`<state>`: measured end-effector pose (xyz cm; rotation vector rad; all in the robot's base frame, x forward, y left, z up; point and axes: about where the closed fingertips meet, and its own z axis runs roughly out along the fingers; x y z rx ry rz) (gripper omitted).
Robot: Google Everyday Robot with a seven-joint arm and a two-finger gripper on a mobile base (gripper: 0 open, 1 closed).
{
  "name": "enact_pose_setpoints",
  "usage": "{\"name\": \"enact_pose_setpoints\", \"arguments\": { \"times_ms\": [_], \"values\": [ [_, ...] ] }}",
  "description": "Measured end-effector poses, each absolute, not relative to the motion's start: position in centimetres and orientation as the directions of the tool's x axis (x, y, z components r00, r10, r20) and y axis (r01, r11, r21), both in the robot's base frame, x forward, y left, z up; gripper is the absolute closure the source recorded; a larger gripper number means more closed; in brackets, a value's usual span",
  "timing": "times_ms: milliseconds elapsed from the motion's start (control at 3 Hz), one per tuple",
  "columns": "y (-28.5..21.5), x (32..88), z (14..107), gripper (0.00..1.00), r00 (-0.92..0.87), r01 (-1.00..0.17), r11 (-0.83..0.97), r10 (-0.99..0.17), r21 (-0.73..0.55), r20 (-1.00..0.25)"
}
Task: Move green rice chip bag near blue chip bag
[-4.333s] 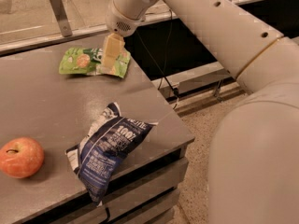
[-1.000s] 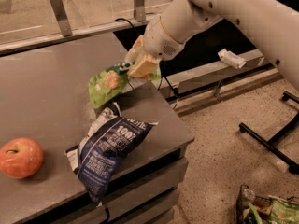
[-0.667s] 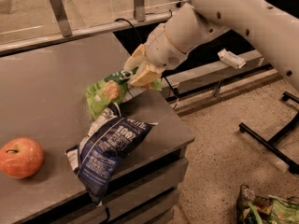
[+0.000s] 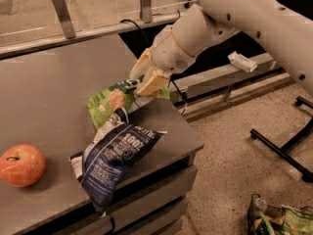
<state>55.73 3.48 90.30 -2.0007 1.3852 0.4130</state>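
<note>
Camera view: end effector point(image 4: 146, 80) above table point(image 4: 46, 94).

The tan gripper point(image 4: 145, 80) has let go of the light green rice chip bag point(image 4: 110, 103) (orange circles) just beside the dark blue chip bag point(image 4: 117, 155) with white letters.

Dim, warm light; soft shadows on the table point(image 4: 44, 97) under the green rice chip bag point(image 4: 110, 102) the gripper point(image 4: 145, 80) has let go of.
</note>
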Motion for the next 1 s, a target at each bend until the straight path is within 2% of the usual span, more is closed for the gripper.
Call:
{"name": "enact_pose_setpoints", "arguments": {
  "times_ms": [333,667,1000],
  "values": [
    [3.65,55.67,90.24,0.13,0.391,-0.914,-0.224,-0.705,-0.337,-0.592],
    [3.82,55.61,90.18,0.0,0.392,-0.914,-0.227,-0.704,-0.336,-0.592],
    [3.82,55.61,90.17,0.0,0.392,-0.914,-0.227,-0.704,-0.336,-0.592]
  ]
}}
